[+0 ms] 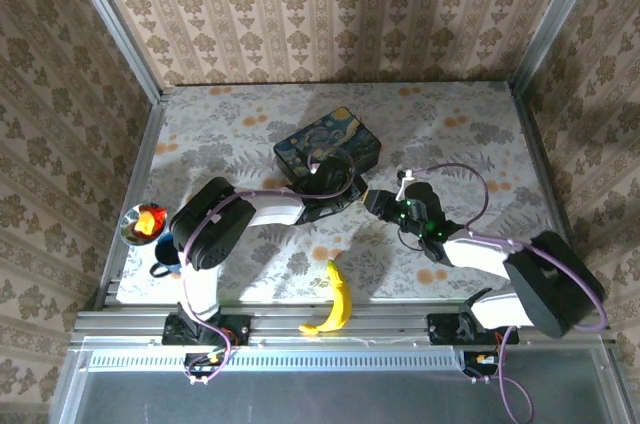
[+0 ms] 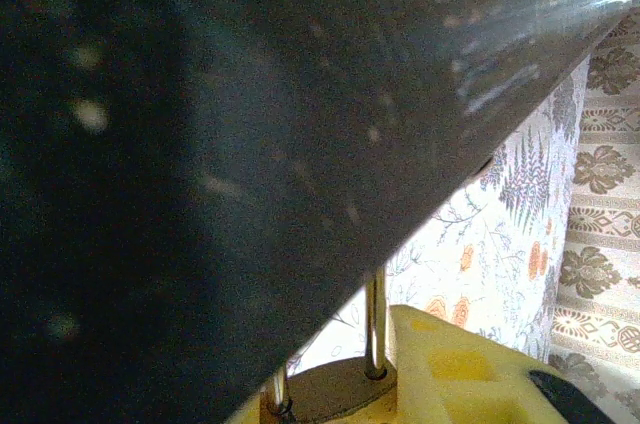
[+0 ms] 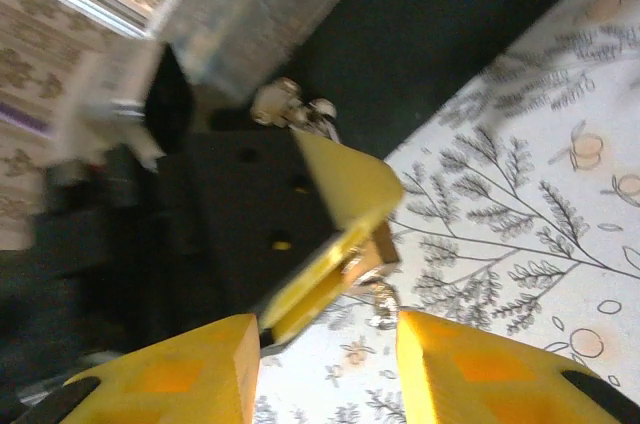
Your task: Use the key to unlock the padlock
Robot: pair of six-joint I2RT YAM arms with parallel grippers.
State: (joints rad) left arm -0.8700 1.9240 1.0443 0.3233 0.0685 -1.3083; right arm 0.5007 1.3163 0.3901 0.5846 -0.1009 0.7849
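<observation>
Floral-print cloth surface (image 3: 500,194) below; I see left gripper (image 3: 375,236) pinching the tiny brass silver-shackled padlock (image 2: 340,392), right gripper (image 3: 325,344) partly open.

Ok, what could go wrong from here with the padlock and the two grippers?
The left gripper pinches the padlock near its fingertips, so a push from the open right gripper might twist it loose. The padlock also sits close beside the dark box, leaving little room; a bump could shift the box.
</observation>
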